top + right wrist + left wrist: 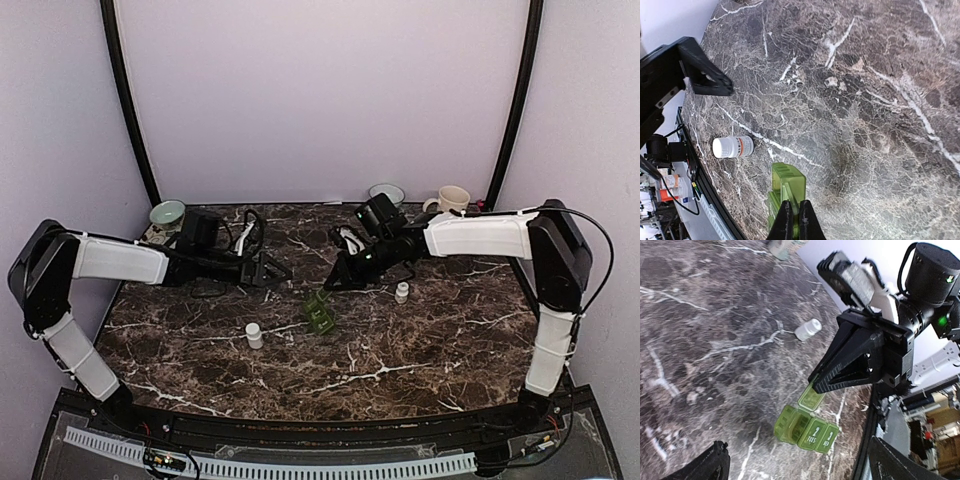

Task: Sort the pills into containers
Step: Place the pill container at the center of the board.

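Your table (450, 330) is dark marble, the walls (330, 100) lilac. Only the left wrist shows the box (807, 430) labels (812, 436) clearly. Left claw (280, 270) is spread, right claw (793, 210) pressed together.

We see soft, even light from above; the dark marble desk (420, 340) carries a faint sheen and weak shadows. Both wrist views blur and bend toward their edges.

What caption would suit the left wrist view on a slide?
Right end effector, shut, tips at the raised lid of the green pill box on a marble table, white bottle beyond.
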`<state>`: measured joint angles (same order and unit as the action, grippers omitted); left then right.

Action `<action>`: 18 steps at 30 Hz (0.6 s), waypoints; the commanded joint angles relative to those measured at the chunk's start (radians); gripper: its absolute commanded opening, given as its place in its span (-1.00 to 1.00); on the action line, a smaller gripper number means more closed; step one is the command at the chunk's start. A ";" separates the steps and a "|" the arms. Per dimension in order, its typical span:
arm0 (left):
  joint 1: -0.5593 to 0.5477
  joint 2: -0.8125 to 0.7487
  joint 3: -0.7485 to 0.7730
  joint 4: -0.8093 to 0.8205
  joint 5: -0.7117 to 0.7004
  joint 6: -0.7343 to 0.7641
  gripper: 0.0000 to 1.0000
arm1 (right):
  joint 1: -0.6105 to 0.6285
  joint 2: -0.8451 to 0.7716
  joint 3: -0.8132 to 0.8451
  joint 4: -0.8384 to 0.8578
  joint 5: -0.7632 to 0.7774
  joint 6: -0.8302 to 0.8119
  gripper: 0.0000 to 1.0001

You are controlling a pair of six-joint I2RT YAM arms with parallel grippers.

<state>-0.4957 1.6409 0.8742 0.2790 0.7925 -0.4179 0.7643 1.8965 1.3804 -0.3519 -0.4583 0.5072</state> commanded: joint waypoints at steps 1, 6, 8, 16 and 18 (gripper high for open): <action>0.006 -0.110 -0.064 -0.033 -0.161 0.015 0.98 | -0.010 0.029 -0.034 0.121 -0.063 0.045 -0.97; 0.005 -0.224 -0.143 -0.034 -0.285 -0.012 0.98 | -0.015 0.050 -0.069 0.180 -0.083 0.067 -0.91; 0.006 -0.279 -0.190 -0.027 -0.343 -0.034 0.98 | -0.019 0.056 -0.083 0.209 -0.094 0.080 -0.89; 0.005 -0.500 -0.343 -0.005 -0.498 -0.122 0.98 | -0.029 0.097 -0.109 0.292 -0.118 0.106 -0.80; 0.004 -0.540 -0.369 -0.008 -0.510 -0.142 0.98 | -0.031 0.104 -0.112 0.304 -0.117 0.106 -0.78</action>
<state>-0.4953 1.1740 0.5564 0.2630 0.3599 -0.5072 0.7418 1.9785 1.2823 -0.1226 -0.5556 0.6014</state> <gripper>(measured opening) 0.989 0.104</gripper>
